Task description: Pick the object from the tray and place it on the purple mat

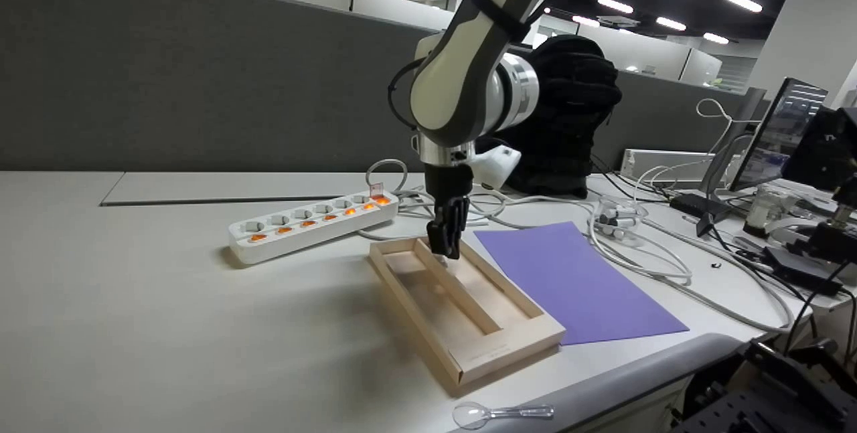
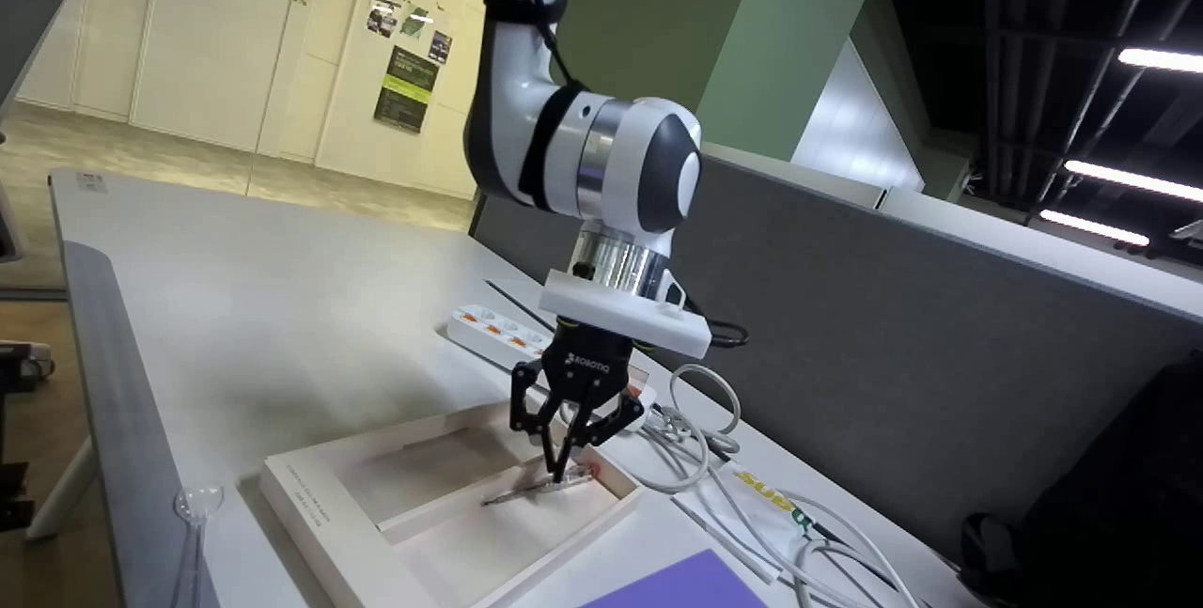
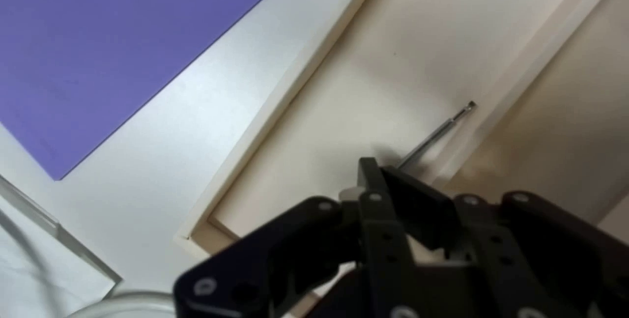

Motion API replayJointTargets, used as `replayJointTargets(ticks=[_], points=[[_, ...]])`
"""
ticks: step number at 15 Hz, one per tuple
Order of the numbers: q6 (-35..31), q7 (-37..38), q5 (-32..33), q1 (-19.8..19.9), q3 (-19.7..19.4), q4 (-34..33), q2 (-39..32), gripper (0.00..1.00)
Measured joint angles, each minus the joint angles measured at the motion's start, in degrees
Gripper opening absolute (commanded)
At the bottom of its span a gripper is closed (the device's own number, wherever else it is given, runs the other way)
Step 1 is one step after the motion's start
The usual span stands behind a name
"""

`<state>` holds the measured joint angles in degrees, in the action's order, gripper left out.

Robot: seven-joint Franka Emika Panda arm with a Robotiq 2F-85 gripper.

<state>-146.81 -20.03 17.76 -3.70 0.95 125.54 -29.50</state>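
The object [image 3: 435,138] is a thin grey metallic stick. It lies in the tray compartment nearer the purple mat, with its tip close to the divider. It also shows in an exterior view [image 2: 512,495]. My gripper [image 3: 382,166] points down into the tray, fingertips together around the stick; part of the stick is hidden behind them. The gripper also shows in both exterior views [image 1: 444,255] [image 2: 557,475]. The pale wooden tray [image 1: 515,346] sits on the table, its far end under my gripper. The purple mat [image 1: 582,286] lies flat beside it, also in the wrist view [image 3: 123,38].
A white power strip [image 1: 311,227] stands behind the tray. White cables [image 1: 636,255] lie around the mat's far side. A clear spoon [image 1: 502,414] lies at the table's front edge. A black backpack [image 1: 566,112] leans against a grey partition [image 1: 201,78].
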Motion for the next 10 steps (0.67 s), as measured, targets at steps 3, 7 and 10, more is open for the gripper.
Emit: replayJointTargets(ticks=[3,7,10], points=[[0.11,0.86,-0.29,0.19,-0.04,0.02,0.89,0.5],[0.01,2.05,-0.8,0.62,-0.6,0.03,0.97,0.78],[-0.82,3.78,-0.89,0.88,-1.29,0.03,0.95,0.97]])
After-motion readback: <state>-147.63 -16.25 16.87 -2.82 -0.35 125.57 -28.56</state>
